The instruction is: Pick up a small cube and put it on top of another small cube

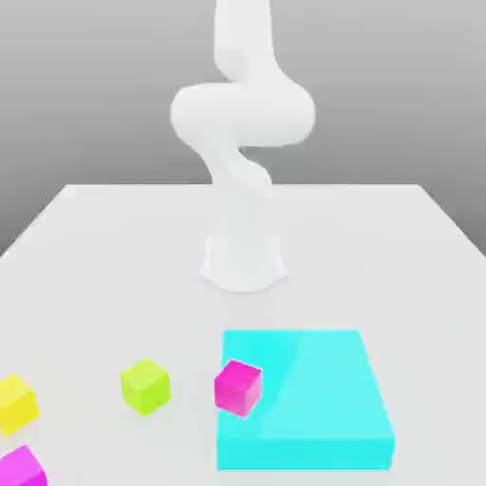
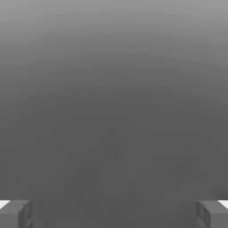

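The small cube [image 1: 14, 403], plain bright yellow, rests on the white table [image 1: 95, 247] at the exterior view's far left, partly cut by the frame edge. My white arm [image 1: 242, 123] rises from its base at the table's middle and leaves the picture upward, far from the cube. In the hand view my gripper [image 2: 114, 213] is open: its two grey fingertips [image 2: 15, 214] stand wide apart with nothing between them, facing a plain grey background.
A lime yellow-green cube [image 1: 145, 385] sits right of the yellow one. One magenta cube [image 1: 237, 387] touches the left edge of a big flat cyan block [image 1: 313, 399]. Another magenta cube [image 1: 21, 467] lies at the front left corner.
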Robot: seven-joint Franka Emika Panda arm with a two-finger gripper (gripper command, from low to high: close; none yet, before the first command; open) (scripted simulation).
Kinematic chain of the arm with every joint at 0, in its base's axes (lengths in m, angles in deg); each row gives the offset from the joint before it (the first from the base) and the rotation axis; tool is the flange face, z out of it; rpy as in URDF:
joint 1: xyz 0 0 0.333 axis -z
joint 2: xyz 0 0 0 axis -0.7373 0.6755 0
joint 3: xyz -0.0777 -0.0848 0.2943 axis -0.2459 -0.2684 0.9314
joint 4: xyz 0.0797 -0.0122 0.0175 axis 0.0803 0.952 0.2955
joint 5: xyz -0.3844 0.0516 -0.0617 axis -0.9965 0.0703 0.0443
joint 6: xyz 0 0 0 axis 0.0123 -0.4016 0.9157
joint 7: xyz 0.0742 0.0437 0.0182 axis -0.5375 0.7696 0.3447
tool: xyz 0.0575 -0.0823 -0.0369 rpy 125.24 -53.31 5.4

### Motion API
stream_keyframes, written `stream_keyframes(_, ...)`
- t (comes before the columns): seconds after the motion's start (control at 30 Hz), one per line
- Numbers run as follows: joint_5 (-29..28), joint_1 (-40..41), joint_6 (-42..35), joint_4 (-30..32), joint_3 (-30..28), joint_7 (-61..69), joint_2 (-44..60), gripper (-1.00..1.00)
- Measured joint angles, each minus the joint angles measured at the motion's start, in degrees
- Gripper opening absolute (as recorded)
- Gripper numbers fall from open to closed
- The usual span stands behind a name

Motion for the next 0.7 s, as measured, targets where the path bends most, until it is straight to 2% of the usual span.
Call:
stream_keyframes(0.4,9.1,1.0,7.5,1.6,-13.3,6.8,25.2,0.00)
stream_keyframes(0.7,15.9,7.1,13.0,2.7,-18.6,11.9,43.9,0.00)
